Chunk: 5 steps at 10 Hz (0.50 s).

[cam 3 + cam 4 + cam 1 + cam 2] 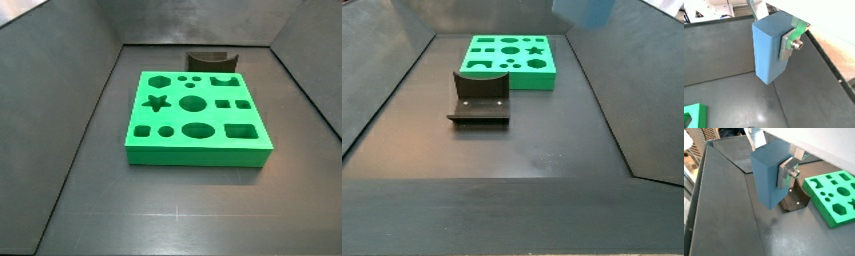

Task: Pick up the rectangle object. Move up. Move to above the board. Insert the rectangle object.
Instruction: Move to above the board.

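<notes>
Plainly the biggest thing is the board (195, 114), a thick green slab lying flat on the dark floor of the enclosure, its dark cutouts (star, hexagon, circles, ovals, squares) all showing empty in both side views. Behind it in a side view stands the fixture (481, 95), a dark L-shaped bracket on its base plate, just beside the board's edge with nothing resting in it. Next in size comes the rectangle object (769, 174), a slim light-blue block hanging upright and clear of the floor, with the fixture and a corner of the board below and off to one side. It is pinched by the gripper (772, 41), whose jaws are shut on the block; one silver finger plate (790, 44) presses flat against its face, the opposite one is hidden behind the block. The grip sits high on the block, so I judge a long free length could swing or twist if the travel is brisk. The likelier failure is at insertion: a slight tilt or offset would catch the block's bottom corner on a cutout rim and jam, or lever it loose.
</notes>
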{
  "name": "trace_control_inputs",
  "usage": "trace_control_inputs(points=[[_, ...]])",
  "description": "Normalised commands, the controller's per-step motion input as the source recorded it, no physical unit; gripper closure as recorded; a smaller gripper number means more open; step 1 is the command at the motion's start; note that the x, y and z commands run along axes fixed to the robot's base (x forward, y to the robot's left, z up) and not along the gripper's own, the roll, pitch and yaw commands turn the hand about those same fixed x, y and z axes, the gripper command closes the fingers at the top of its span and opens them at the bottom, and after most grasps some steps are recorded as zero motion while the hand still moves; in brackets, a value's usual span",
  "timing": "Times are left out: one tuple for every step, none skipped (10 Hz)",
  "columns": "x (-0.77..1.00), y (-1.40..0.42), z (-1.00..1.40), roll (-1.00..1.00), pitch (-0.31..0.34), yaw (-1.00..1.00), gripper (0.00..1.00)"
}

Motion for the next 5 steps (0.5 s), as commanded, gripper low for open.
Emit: trace_control_inputs(points=[[0.00, 0.00, 0.21, 0.06, 0.097, 0.04, 1.00], [0.09, -1.00, 0.00, 0.04, 0.243, -1.00, 1.00], [0.09, -1.00, 0.00, 0.04, 0.240, -1.00, 1.00], [0.09, -1.00, 0.00, 0.05, 0.234, -1.00, 1.00], [0.08, -1.00, 0.00, 0.03, 0.217, -1.00, 1.00]])
